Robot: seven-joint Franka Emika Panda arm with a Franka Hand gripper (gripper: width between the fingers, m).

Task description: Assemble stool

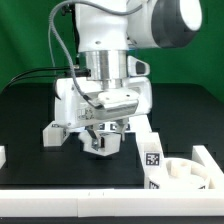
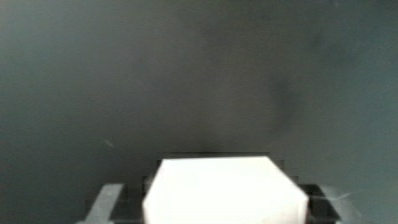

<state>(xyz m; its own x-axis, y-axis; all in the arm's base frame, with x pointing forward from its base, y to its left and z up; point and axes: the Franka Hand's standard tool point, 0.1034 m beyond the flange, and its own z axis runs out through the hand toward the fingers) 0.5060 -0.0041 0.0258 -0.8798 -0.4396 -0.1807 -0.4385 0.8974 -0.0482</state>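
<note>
Stool leg [image 2: 214, 188], white and blocky, is gripped by the claw [image 1: 101, 140] near the centre of the exterior view. It seems light, stiff and somewhat slippery, so its flat opposite sides give the best hold; the round seat [image 1: 192, 172] lies at lower right.

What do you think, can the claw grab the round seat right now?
Probably not yet: the gripper looks shut on a white leg, so it is full. The seat itself lies uncovered.
</note>
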